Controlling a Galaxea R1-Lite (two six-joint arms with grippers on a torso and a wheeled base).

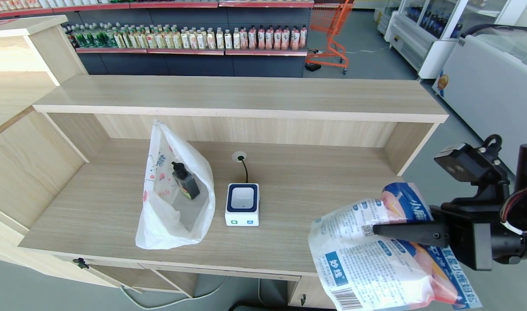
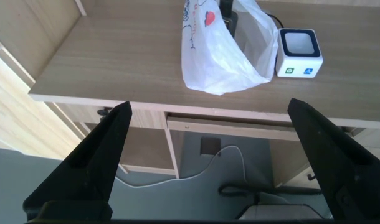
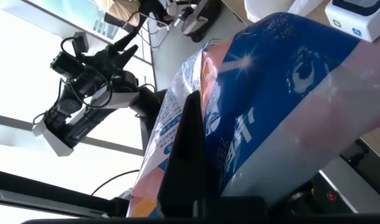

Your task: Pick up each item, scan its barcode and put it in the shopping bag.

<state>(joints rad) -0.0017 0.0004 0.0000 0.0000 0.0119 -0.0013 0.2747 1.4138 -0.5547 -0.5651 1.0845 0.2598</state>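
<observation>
while off the counter (image 1: 311,194) edge, packet (image 1: 354,259) in right jaws

The right gripper (image 1: 378,230) is matte black, its long flat finger (image 1: 412,233) tapering to a blunt tip, with a round screw head near the base. A boxy black camera housing (image 1: 464,166) tops the right wrist, beside looped red and white wires (image 1: 510,209). The left gripper (image 2: 209,104) has two broad, black, wedge-shaped fingers (image 2: 93,165).
</observation>
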